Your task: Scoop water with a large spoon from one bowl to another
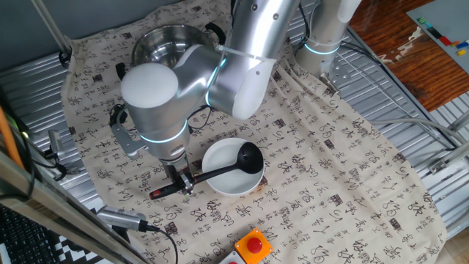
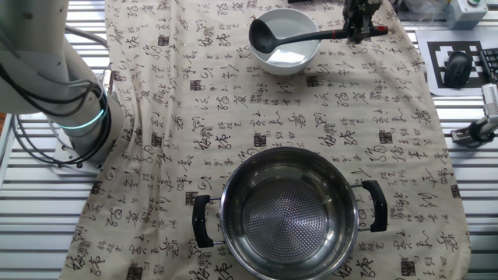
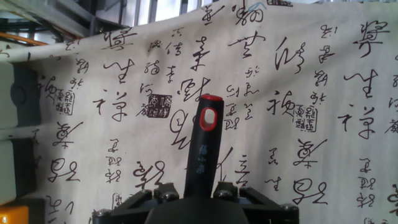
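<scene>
The hand (image 1: 181,180) is clamped on the thin handle of the large spoon (image 1: 233,163) near its red end, which sticks out past the fingers in the hand view. The ladle's black cup hangs above the white bowl (image 1: 231,183), its handle stretching out over the bowl's rim. The steel pot (image 2: 286,211) with two black side handles stands well apart on the cloth-covered tabletop (image 2: 194,109).

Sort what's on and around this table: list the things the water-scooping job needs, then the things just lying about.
Job:
black ladle, claw shut on its handle
white bowl with the ladle's cup above it
steel pot

Lying about:
patterned cloth
red button box
tag marker card
</scene>
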Motion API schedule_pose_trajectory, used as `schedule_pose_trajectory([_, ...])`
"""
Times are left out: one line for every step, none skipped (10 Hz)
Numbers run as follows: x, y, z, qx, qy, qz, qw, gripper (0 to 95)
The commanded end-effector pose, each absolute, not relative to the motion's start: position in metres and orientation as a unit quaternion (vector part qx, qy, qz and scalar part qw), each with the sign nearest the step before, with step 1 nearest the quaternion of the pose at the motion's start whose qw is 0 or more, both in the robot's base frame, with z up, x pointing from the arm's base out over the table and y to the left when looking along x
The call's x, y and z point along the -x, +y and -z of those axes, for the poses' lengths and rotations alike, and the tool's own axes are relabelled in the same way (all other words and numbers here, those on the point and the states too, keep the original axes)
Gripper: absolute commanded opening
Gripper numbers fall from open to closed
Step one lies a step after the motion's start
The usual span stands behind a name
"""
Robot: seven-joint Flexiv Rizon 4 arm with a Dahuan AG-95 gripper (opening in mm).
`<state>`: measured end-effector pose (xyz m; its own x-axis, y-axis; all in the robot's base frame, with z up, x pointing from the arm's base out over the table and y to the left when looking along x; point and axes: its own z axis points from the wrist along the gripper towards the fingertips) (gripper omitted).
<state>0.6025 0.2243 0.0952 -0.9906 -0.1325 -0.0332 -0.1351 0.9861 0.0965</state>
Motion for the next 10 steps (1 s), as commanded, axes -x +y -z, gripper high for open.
schedule_pose_trajectory([-0.601,0.223,-0.095,0.067,0.996,-0.051,0.015,19.0])
schedule_pose_trajectory([-0.601,0.223,-0.095,0.062,0.997,-0.05,0.015,0.0])
schedule_pose_trajectory([-0.601,0.223,-0.095,0.062,0.997,-0.052,0.016,0.0])
schedule_pose_trajectory([-0.601,0.223,-0.097,0.062,0.996,-0.054,0.019,0.0])
schedule_pose_trajectory([-0.601,0.224,-0.099,0.063,0.996,-0.056,0.022,0.0])
schedule_pose_trajectory([-0.602,0.224,-0.103,0.065,0.996,-0.057,0.026,0.0])
schedule_pose_trajectory([-0.603,0.225,-0.108,0.067,0.995,-0.06,0.03,0.0])
schedule_pose_trajectory([-0.605,0.226,-0.112,0.069,0.995,-0.064,0.033,0.0])
schedule_pose_trajectory([-0.607,0.227,-0.116,0.07,0.995,-0.068,0.035,0.0])
schedule_pose_trajectory([-0.611,0.229,-0.124,0.073,0.994,-0.073,0.041,0.0])
